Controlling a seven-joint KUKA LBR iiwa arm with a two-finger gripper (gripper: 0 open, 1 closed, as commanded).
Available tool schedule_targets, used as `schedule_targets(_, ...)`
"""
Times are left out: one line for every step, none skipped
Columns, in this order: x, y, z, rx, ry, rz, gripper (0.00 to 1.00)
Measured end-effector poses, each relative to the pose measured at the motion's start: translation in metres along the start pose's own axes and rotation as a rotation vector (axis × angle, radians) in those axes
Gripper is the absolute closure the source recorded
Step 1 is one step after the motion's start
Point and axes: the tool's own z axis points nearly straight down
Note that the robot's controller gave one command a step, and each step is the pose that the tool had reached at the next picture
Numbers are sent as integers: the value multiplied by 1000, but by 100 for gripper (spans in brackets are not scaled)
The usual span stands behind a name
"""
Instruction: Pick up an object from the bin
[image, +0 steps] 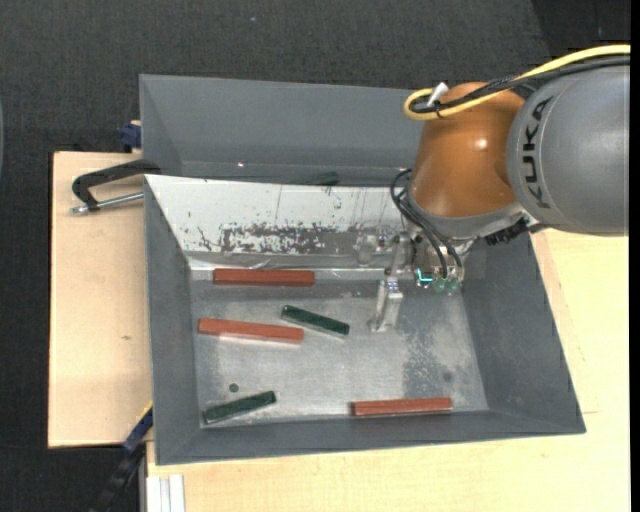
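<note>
Claw (385, 308) hangs above speckled grey bin floor (330, 375).

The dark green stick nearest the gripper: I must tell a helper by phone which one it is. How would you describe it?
Look at the middle of the grey bin, just left of the gripper. A short dark green stick lies there, slanting down to the right. The other green stick lies in the lower left corner, and the rest are red-brown sticks.
</note>
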Motion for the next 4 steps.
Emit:
schedule_targets(-2,0,-5,0,-9,0,0)
schedule_targets(-1,14,42,-1,-16,36,0)
schedule_targets(-8,20,74,0,-6,-14,0)
schedule_targets(-10,69,90,-2,-10,307,100)
